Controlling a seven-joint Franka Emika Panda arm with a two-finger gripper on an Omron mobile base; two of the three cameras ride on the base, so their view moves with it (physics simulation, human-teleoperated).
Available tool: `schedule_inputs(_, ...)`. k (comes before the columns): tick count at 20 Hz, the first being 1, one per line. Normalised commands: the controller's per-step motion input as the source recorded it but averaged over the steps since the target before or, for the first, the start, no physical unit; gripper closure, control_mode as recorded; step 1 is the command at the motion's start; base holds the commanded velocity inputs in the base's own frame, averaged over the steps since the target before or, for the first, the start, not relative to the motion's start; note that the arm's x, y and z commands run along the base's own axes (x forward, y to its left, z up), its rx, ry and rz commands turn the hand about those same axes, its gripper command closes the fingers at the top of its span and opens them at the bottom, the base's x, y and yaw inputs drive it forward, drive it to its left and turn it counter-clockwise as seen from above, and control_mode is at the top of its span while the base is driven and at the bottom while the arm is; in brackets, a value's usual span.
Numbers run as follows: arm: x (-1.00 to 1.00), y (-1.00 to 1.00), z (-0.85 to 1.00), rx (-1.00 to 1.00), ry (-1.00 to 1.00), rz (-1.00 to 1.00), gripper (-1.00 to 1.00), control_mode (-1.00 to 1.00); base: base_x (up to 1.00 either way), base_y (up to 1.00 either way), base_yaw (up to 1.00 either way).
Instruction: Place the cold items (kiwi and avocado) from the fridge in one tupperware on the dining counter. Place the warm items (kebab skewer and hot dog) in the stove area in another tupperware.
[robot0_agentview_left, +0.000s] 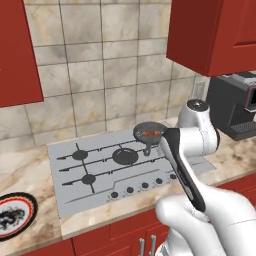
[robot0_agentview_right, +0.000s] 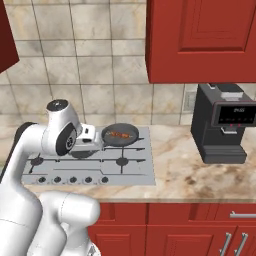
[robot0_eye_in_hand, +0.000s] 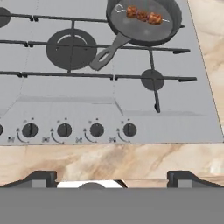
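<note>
A kebab skewer (robot0_eye_in_hand: 142, 15) with browned meat chunks lies in a dark frying pan (robot0_eye_in_hand: 164, 27) on the back right burner of the cooktop. The same skewer (robot0_agentview_left: 150, 133) (robot0_agentview_right: 119, 134) shows in both base views, inside the pan (robot0_agentview_left: 141, 128) (robot0_agentview_right: 131, 140). My gripper (robot0_eye_in_hand: 113, 177) hangs open above the counter's front edge, in front of the knobs and well short of the pan. Nothing is between its fingertips (robot0_eye_in_hand: 41, 177). The hot dog, kiwi, avocado and tupperware are out of view.
The grey cooktop (robot0_agentview_left: 70, 185) has several burners and a row of knobs (robot0_eye_in_hand: 96, 129) along its front. A black coffee machine (robot0_agentview_right: 222, 125) stands on the marble counter to the right. A patterned plate (robot0_agentview_left: 12, 215) lies at the left. Red cabinets hang overhead.
</note>
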Motion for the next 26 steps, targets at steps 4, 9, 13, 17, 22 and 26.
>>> schedule_inputs(4, 0.94, -0.08, 0.05, -0.03, 0.11, 0.12, -1.0, -1.0, 0.0, 0.0, 0.0)
schedule_inputs(9, 0.65, -0.12, 0.14, 0.0, 0.12, 0.21, -1.0, -1.0, 0.0, 0.0, 0.0)
schedule_inputs(13, 0.47, -0.04, 0.11, -0.04, 0.04, 0.23, -1.0, -1.0, 0.0, 0.0, 0.0)
schedule_inputs(17, 0.69, -0.23, -0.08, 0.0, 0.0, 0.29, -1.0, -1.0, 0.0, 0.0, 0.0)
schedule_inputs(22, 0.46, -0.21, -0.4, 0.0, -0.07, 0.23, -1.0, -1.0, 0.0, 0.0, 0.0)
schedule_inputs(26, 0.5, 0.0, -0.39, -0.03, -0.04, 0.29, -1.0, -1.0, 0.0, 0.0, 0.0)
